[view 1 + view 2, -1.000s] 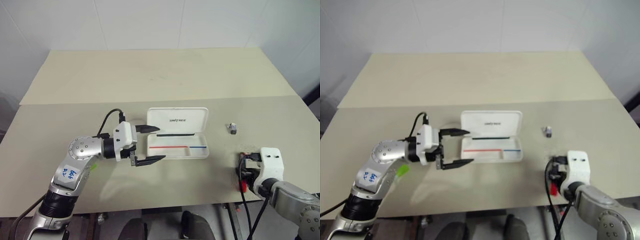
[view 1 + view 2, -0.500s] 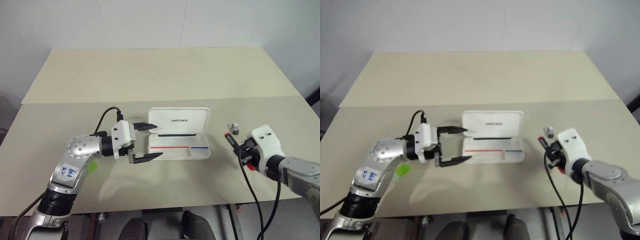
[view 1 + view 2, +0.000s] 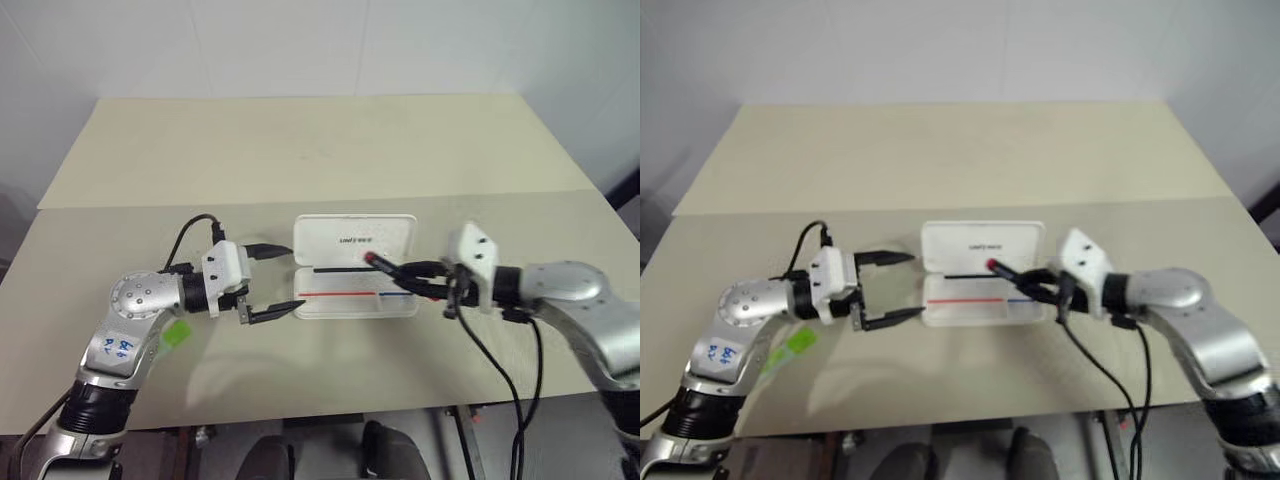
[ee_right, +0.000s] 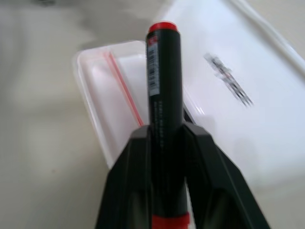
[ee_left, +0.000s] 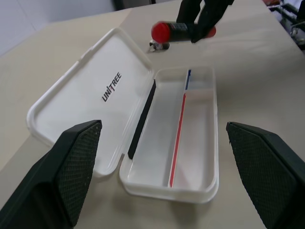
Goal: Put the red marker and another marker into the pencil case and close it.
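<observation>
- green highlighter (image 3: pixel 177 333) lies flat on tabletop (image 3: pixel 300 150) at 7 o'clock of the case, beside the left arm.
- left pincer (image 3: pixel 285 279) spread wide, empty, at 9 o'clock of pencil case (image 3: pixel 356 279), fingertips flanking its left end.
- right pincer (image 3: pixel 411 279) clamped on red marker (image 4: pixel 163 90), held above the case's right half, tip aimed toward 10 o'clock.
- case lies open, lid flat on the far side.

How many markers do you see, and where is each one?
2. The red marker is held in the right gripper above the open pencil case; the green highlighter lies on the table under the left arm.
</observation>
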{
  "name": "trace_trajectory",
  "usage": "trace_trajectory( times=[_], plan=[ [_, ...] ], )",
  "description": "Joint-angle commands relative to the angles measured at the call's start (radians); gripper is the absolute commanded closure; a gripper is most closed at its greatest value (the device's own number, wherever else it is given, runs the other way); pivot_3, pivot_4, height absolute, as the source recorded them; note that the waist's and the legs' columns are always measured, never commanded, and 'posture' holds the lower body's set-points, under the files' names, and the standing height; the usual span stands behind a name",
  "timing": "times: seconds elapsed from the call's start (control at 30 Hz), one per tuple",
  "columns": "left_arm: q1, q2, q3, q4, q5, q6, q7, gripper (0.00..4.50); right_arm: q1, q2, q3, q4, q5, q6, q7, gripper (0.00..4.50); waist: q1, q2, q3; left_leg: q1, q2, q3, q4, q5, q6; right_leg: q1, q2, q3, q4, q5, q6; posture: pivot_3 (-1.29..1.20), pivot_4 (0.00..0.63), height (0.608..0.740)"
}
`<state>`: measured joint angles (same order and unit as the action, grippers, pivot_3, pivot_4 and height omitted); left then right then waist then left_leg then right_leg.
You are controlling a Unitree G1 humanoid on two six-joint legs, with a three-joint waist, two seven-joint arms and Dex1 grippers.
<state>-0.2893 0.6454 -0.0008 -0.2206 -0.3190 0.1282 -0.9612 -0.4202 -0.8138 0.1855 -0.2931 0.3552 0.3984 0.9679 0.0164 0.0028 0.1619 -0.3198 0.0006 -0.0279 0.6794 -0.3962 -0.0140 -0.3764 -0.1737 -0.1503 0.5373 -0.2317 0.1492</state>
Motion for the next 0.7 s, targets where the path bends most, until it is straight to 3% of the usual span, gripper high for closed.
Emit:
trace_trajectory(
  times=[0.03,0.3,0.7],
  plan=[
    [0.017,0.025,0.041,-0.023,0.001,-0.021,0.007,0.0,-0.088,0.038,0.081,0.122,-0.129,-0.236,0.094,3.92,0.001,0.0,0.0,0.0,0.0,0.0,0.0,0.0,0.0,0.0,0.0,0.0,0.0,0.0,0.0,0.0,0.15,0.74],
    [0.059,0.04,0.065,-0.079,0.0,-0.003,0.032,0.0,-0.262,0.21,0.152,0.405,-0.264,-0.449,0.119,3.92,0.001,0.0,0.001,0.0,0.0,-0.001,0.0,-0.001,-0.001,0.0,0.0,-0.001,0.001,0.0,0.0,0.0,0.15,0.74],
    [0.082,0.047,0.087,-0.128,0.004,0.022,0.079,0.0,-0.298,0.239,0.179,0.508,-0.389,-0.479,0.137,3.92,-0.018,0.002,0.002,0.0,0.001,-0.001,0.0,-0.002,-0.003,0.0,0.0,-0.003,0.001,0.0,0.0,0.0,0.15,0.74]
  ],
)
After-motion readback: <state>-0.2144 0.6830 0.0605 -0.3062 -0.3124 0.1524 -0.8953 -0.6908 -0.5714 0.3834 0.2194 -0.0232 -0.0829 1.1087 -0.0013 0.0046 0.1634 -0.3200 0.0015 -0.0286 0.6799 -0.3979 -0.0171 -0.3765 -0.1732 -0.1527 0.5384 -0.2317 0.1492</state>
